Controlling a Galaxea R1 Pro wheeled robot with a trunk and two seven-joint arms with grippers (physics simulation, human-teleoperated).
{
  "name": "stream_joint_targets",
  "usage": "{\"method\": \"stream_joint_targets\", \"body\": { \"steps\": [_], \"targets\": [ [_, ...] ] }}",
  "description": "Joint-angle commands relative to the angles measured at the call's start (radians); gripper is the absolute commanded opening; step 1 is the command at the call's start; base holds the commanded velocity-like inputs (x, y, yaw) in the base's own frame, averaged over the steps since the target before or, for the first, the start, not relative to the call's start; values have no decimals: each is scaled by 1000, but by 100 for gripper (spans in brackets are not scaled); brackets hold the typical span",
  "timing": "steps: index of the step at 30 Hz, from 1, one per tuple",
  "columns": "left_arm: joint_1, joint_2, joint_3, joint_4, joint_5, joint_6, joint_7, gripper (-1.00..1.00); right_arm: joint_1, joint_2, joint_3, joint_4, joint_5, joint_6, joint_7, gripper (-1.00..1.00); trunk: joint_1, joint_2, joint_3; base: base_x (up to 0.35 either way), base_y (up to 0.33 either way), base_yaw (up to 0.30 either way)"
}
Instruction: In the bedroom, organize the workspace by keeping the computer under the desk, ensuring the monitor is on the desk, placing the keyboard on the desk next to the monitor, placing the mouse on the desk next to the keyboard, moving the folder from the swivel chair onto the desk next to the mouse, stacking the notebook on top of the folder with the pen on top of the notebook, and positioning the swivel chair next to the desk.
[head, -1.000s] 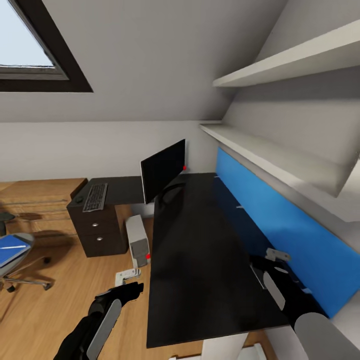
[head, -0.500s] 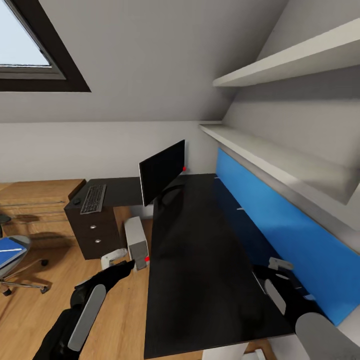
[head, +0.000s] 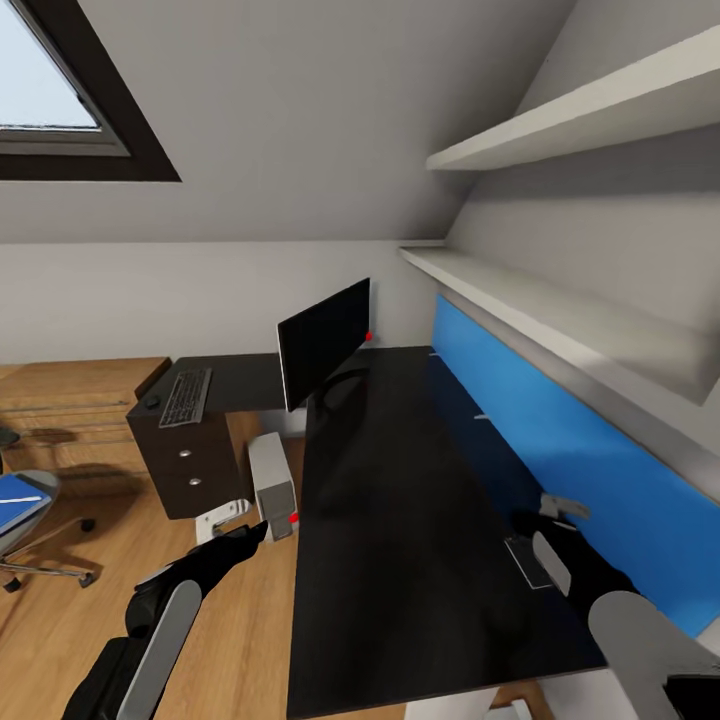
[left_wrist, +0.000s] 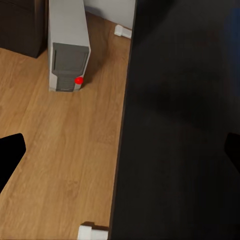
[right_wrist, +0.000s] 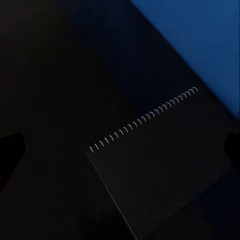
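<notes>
Head view: the long black desk (head: 400, 520) runs away from the robot along the blue wall panel (head: 560, 440), with the monitor (head: 322, 342) standing at its far left corner. The keyboard (head: 187, 396) and the small dark mouse (head: 152, 402) lie on the dark drawer cabinet (head: 195, 450) to the left, and the grey computer (head: 270, 484) stands on the wooden floor (head: 110, 590) between cabinet and desk. At the far left edge the swivel chair (head: 22, 520) carries the blue folder (head: 18, 500) with a white pen (head: 22, 499) on it.

Compared with half a second ago, the left gripper (head: 222, 517) has drawn slightly nearer and lower, hanging over the floor beside the desk's left edge; in the left wrist view its dark fingers (left_wrist: 11, 157) sit far apart. The right gripper (head: 558, 503) has lifted a little over the desk's near right end, uncovering more of the black spiral notebook (head: 527, 560), which lies flat on the desk close to the blue panel. In the right wrist view the notebook (right_wrist: 150, 175) lies between widely spread fingers (right_wrist: 10, 152), untouched.
</notes>
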Motion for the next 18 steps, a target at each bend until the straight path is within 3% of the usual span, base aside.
{"method": "stream_joint_targets", "body": {
  "steps": [1, 7, 11, 18],
  "targets": [
    [-1, 1, -2, -2, 10, 2, 10, 100, -9, -1, 5, 2, -5, 16, -6, 100, 4, -9, -5, 0, 0, 0],
    [1, 1, -2, -2, 10, 3, 10, 100, -104, -19, 1, 31, -11, 112, -2, 100, 27, -51, -24, 0, 0, 0],
    [1, 1, -2, -2, 10, 3, 10, 100, -112, -18, 0, 21, -13, 127, 4, 100, 43, -79, -37, 0, 0, 0],
    [1, 0, -3, -2, 12, 3, 10, 100, -115, -7, -3, 11, -41, 132, 7, 100, 43, -79, -37, 0, 0, 0]
  ]
}}
